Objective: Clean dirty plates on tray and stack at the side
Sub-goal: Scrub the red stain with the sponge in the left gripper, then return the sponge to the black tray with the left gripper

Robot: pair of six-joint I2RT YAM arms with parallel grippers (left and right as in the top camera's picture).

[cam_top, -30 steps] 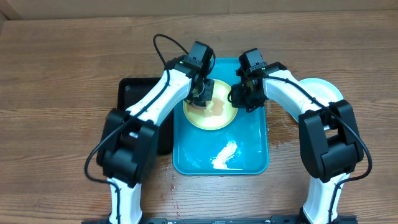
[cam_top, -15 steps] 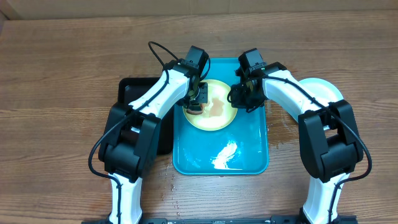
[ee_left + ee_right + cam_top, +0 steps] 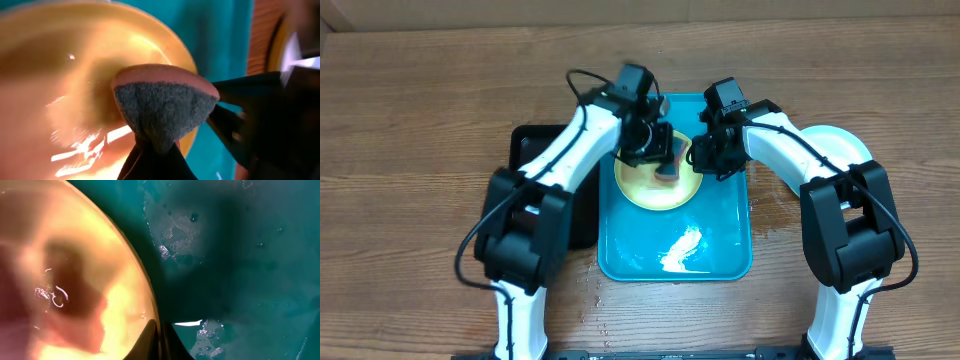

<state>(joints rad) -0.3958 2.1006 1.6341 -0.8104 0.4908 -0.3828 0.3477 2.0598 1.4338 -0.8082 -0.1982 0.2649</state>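
Observation:
A yellow-green plate [image 3: 648, 190] smeared red lies at the far end of the turquoise tray [image 3: 720, 240]. My left gripper [image 3: 660, 158] is shut on a grey-and-pink sponge [image 3: 666, 172] and holds it over the plate's right part. In the left wrist view the sponge [image 3: 162, 107] hangs over the wet plate [image 3: 65, 75], held by the gripper [image 3: 155, 157]. My right gripper [image 3: 698, 160] is shut on the plate's right rim. The right wrist view shows its fingers [image 3: 150, 340] pinching the rim of the plate [image 3: 65, 275] over the tray [image 3: 240, 255].
A pale blue-white plate [image 3: 842, 146] lies on the table right of the tray, partly under my right arm. A black tray [image 3: 532, 150] lies left of the turquoise one. Water pools on the near half of the tray [image 3: 682, 245]. Wet spots mark the wood at the right.
My left gripper has swept the sponge from the plate's left edge across to its right part. My right gripper has stayed on the rim.

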